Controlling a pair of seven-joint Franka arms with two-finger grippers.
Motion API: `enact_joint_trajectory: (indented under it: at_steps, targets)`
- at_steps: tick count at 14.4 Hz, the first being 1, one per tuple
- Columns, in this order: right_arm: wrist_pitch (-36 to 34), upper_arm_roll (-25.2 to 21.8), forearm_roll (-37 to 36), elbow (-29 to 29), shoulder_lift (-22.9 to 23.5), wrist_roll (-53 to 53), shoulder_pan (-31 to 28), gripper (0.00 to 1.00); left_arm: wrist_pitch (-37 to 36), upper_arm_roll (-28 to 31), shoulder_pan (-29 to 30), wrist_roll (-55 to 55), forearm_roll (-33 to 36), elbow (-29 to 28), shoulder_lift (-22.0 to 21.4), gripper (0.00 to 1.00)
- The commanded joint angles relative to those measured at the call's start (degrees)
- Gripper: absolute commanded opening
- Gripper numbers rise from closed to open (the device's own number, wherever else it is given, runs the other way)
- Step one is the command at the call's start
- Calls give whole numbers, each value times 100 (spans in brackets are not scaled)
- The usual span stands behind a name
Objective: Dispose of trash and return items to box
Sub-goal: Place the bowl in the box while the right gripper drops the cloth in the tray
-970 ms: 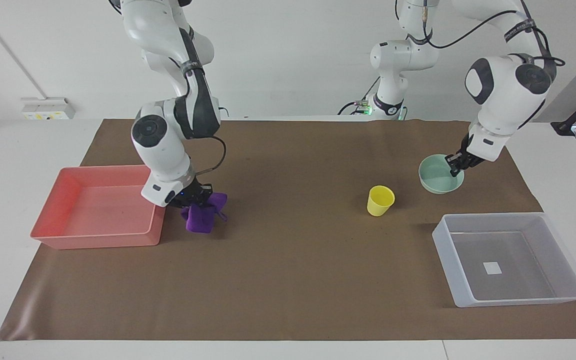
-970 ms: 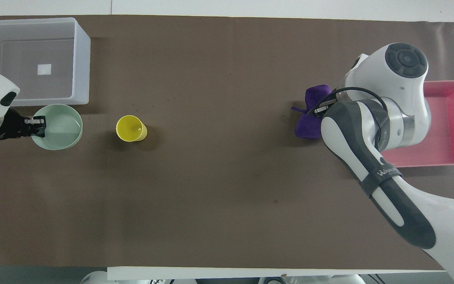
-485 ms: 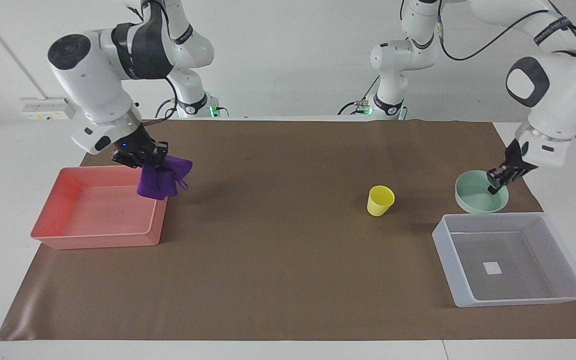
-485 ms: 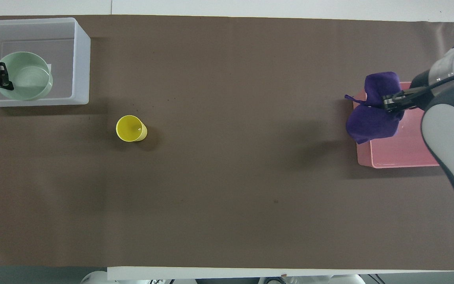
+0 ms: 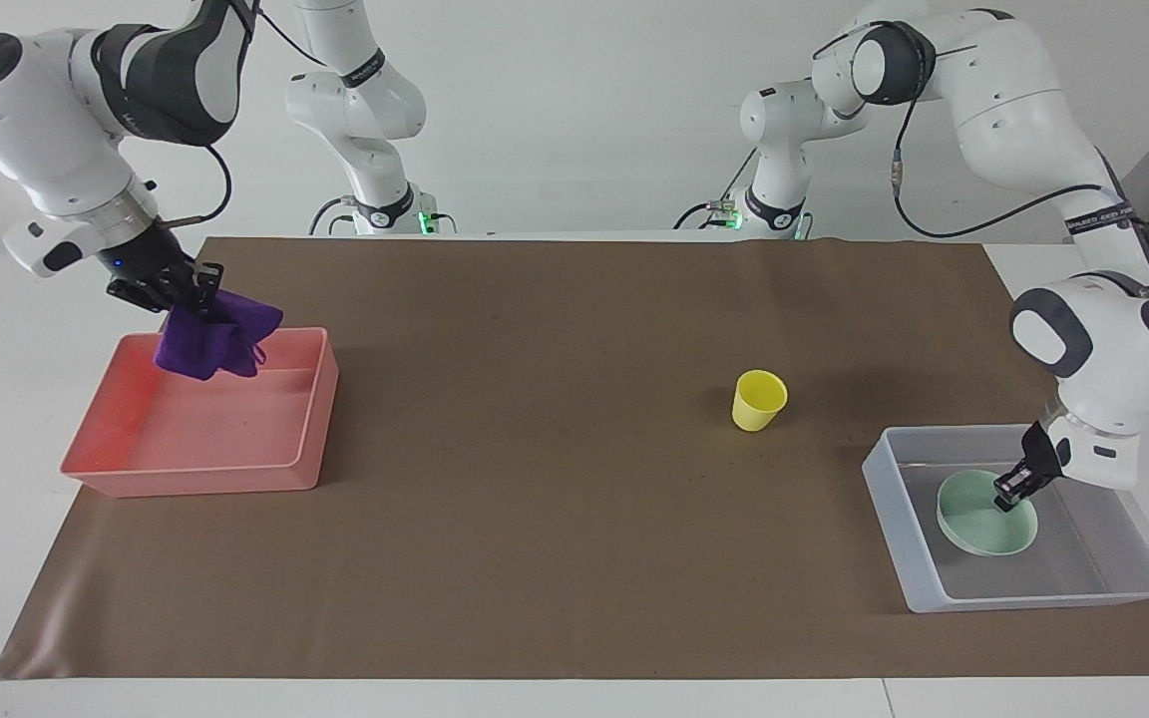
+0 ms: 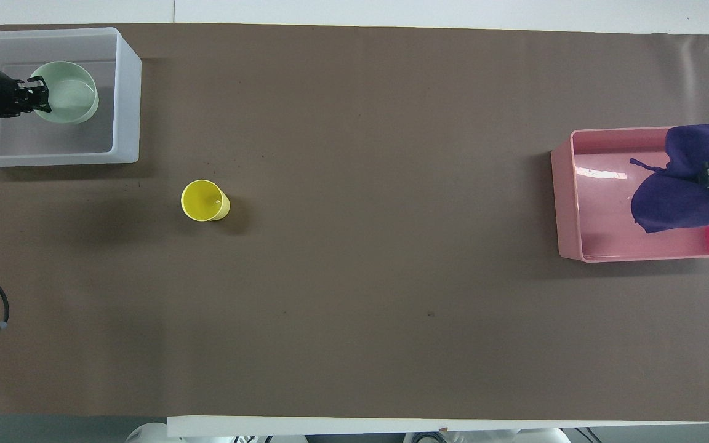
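My right gripper (image 5: 197,299) is shut on the purple cloth wad (image 5: 210,344) and holds it in the air over the pink tray (image 5: 195,479); the wad also shows in the overhead view (image 6: 677,197). My left gripper (image 5: 1013,491) is shut on the rim of the mint-green bowl (image 5: 978,519) and holds it low inside the translucent box (image 5: 894,519). I cannot tell whether the bowl rests on the floor. The bowl hides the box's white square. The yellow cup (image 5: 759,399) stands upright on the brown mat, nearer to the robots than the box.
The pink tray (image 6: 567,203) lies at the right arm's end of the table and the box (image 6: 127,92) at the left arm's end. The brown mat (image 5: 555,519) covers the table between them, with only the cup (image 6: 205,200) on it.
My right gripper lifted the cloth off the mat and carried it over the pink tray. My left gripper lifted the bowl, carried it over the box wall and lowered it inside.
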Motion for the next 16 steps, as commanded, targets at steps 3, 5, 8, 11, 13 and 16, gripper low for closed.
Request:
enact_joint_trajectory:
  at_steps: [3, 5, 8, 11, 13, 16]
  targets:
    - [1155, 72, -138, -1090, 102, -236, -280, 0, -12, 80, -47, -83, -36, 80, -108, 100]
    - [1577, 72, -147, -1416, 357, -218, -271, 1, -397, 81, -47, -84, 42, 71, -554, 100]
    - [2263, 72, -147, -1794, 639, -227, -297, 6, -1731, 28, -352, -92, 52, 45, -1380, 100]
    - [2415, 72, -147, -1866, 666, -244, -236, 37, -2691, 36, -1230, -468, 60, -331, -1830, 100]
    - [2362, 115, -147, -1752, 648, -253, -149, 92, -2554, 37, -1828, -951, 60, -1532, -2409, 100]
    - [1749, 133, -138, -1305, 595, -218, 62, 100, -1012, 1, -2383, -1235, 60, -3115, -3025, 100]
